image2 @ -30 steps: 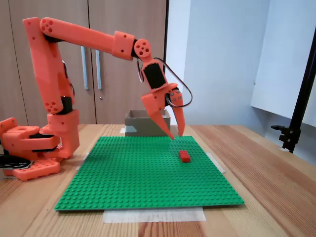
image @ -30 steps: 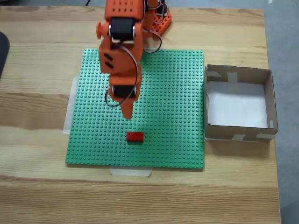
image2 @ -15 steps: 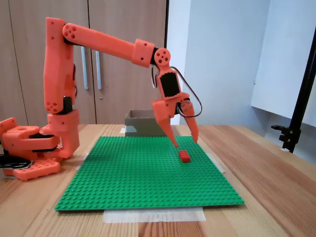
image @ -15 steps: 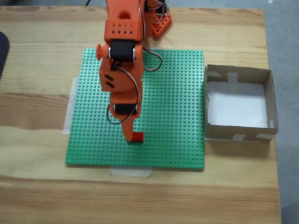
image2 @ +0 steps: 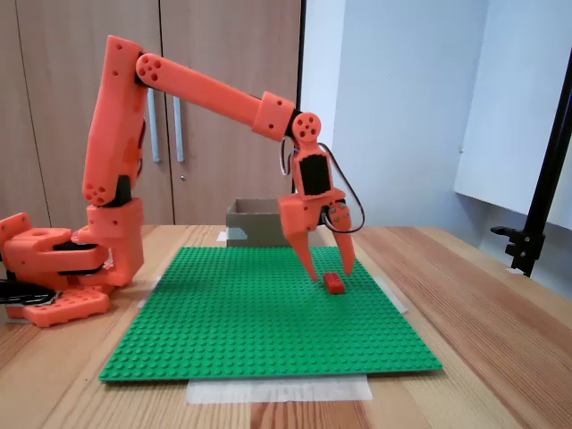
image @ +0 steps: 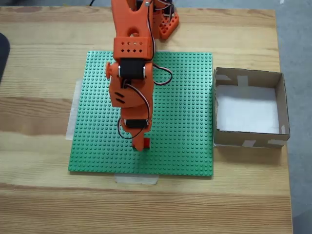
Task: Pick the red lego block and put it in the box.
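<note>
The red lego block (image2: pixel 335 284) lies on the green baseplate (image2: pixel 223 313) near the middle of its front part. From above the red lego block (image: pixel 146 144) is mostly hidden under the arm; only a sliver shows. My gripper (image2: pixel 331 273) hangs open just over the block, one finger on each side, tips close to the baseplate (image: pixel 185 97). Seen from above, the gripper (image: pixel 139 146) points at the near edge. The cardboard box (image: pixel 249 108) with a white bottom stands right of the plate, empty; in the side-on fixed view the box (image2: pixel 259 223) sits behind the arm.
The arm's orange base (image2: pixel 54 268) stands at the left of the side-on fixed view, at the top (image: pixel 163 19) from above. A black stand (image2: pixel 536 214) rises at the right edge. Tape strips (image: pixel 136 179) hold the baseplate to the wooden table (image: pixel 48 204).
The arm has reached further out and lowered. The open gripper moved from behind and above the block down to straddle it. The block has not moved.
</note>
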{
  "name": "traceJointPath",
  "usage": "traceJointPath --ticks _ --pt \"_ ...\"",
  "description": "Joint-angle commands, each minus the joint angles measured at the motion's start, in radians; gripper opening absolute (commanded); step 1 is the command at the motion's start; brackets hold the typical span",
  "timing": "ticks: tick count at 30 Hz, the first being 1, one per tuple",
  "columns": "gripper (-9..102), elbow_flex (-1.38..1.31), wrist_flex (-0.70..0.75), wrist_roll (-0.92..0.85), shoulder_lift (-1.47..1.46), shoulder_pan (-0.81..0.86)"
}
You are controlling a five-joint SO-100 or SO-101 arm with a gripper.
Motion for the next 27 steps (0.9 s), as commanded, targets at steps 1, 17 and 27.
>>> traceJointPath --ticks 1,17,27 --pt "24 -0.051 -0.011 -0.012 0.002 0.009" --pt "24 -0.060 -0.038 -0.008 -0.021 0.006" --pt "16 -0.060 -0.071 -0.018 -0.021 0.008"
